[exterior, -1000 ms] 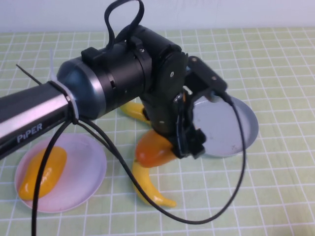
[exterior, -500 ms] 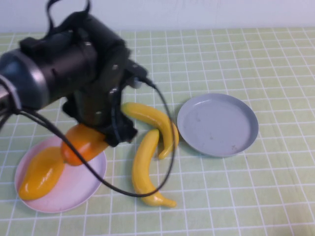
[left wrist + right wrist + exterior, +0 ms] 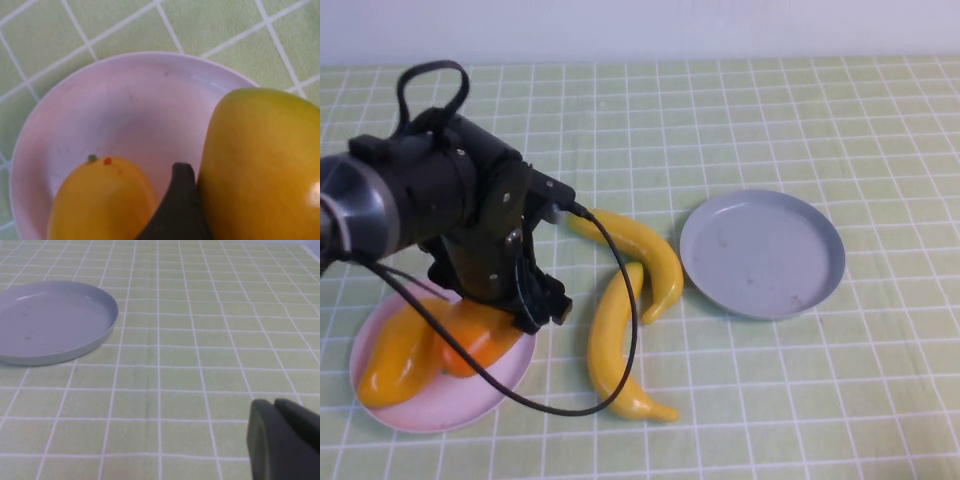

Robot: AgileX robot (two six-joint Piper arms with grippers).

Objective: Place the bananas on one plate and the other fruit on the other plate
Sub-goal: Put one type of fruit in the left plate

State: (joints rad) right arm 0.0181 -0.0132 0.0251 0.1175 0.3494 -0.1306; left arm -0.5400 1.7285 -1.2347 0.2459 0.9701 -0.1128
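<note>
My left gripper (image 3: 503, 308) is low over the pale pink plate (image 3: 510, 372) at the near left, shut on the redder mango-shaped fruit (image 3: 472, 338). In the left wrist view that fruit (image 3: 262, 165) presses against one dark finger (image 3: 177, 210). I cannot tell whether it touches the plate (image 3: 125, 105). The yellower fruit (image 3: 392, 358) lies on the same plate beside it. Two bananas (image 3: 638, 252) (image 3: 613, 348) lie on the cloth in the middle. The grey-blue plate (image 3: 762, 252) sits empty to their right. My right gripper (image 3: 275, 406) is shut above bare cloth, well clear of the grey-blue plate (image 3: 50, 320).
A green checked cloth (image 3: 880, 130) covers the table. The left arm's black cable (image 3: 625, 330) loops down across the nearer banana. The right arm does not show in the high view.
My left arm has swung left from beside the grey-blue plate to the pink plate, carrying the redder fruit and lowering it. Both bananas are now uncovered.
</note>
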